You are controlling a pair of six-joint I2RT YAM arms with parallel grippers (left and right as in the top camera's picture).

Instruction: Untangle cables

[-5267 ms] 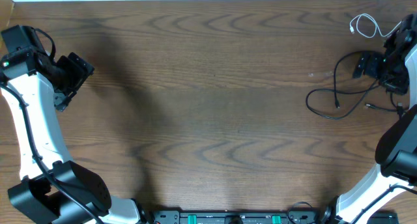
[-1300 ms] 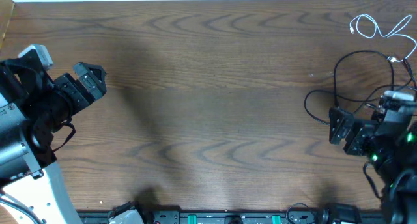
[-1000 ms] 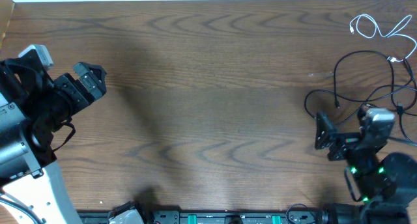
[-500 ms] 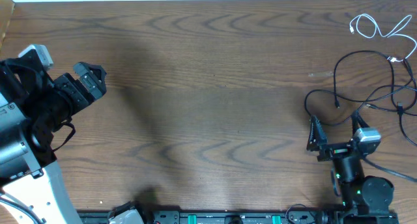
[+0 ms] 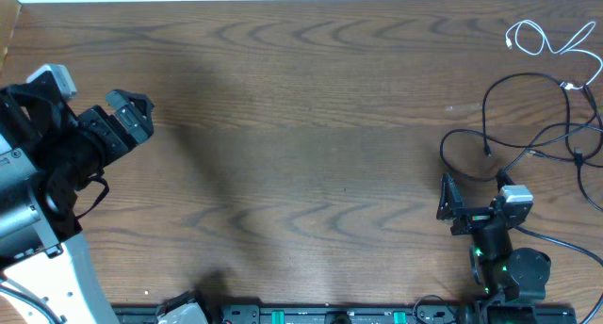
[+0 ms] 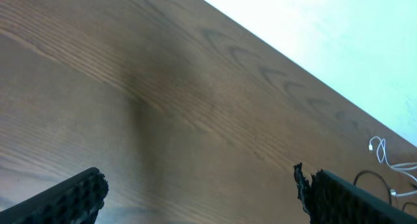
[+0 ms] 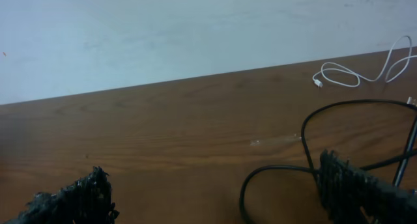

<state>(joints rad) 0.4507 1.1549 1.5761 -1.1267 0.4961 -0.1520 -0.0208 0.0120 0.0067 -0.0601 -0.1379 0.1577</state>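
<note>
Right tool (image 5: 474, 194) backed off black cable (image 5: 490, 107), wide open, empty; left tool (image 5: 137, 117) open, idle. White cable (image 5: 532, 37) lies nearly clear; likely finishing.

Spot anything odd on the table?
Only the black cable, sprawled in loose crossing loops near the right edge, with the white cable looped at the far corner beyond. Nothing looks spilled or damaged.

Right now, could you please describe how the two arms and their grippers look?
Both arms are mostly black. The left arm has a white shell on one link and black wiring; the right arm shows green lights. Each wrist carries a pale grey block. The left gripper and right gripper have black fingers with knobbly pads.
</note>
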